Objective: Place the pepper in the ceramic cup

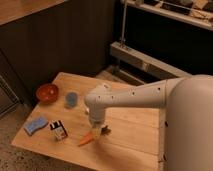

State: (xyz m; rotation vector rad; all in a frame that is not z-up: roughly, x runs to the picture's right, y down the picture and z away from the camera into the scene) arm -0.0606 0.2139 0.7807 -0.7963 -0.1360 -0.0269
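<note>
The orange pepper (pixel 86 139) lies on the wooden table (pixel 135 125), near its front edge. My gripper (pixel 98 131) points down right over the pepper's stem end, at the end of the white arm (pixel 135 97) that reaches in from the right. The pale-blue ceramic cup (pixel 71 99) stands upright on the table to the back left of the gripper, well apart from it and from the pepper.
A red-orange bowl (pixel 47 92) sits at the table's left back corner beside the cup. A flat blue sponge (pixel 36 124) and a small white box (pixel 58 130) lie at the front left. A dark shelf unit (pixel 165 45) stands behind the table.
</note>
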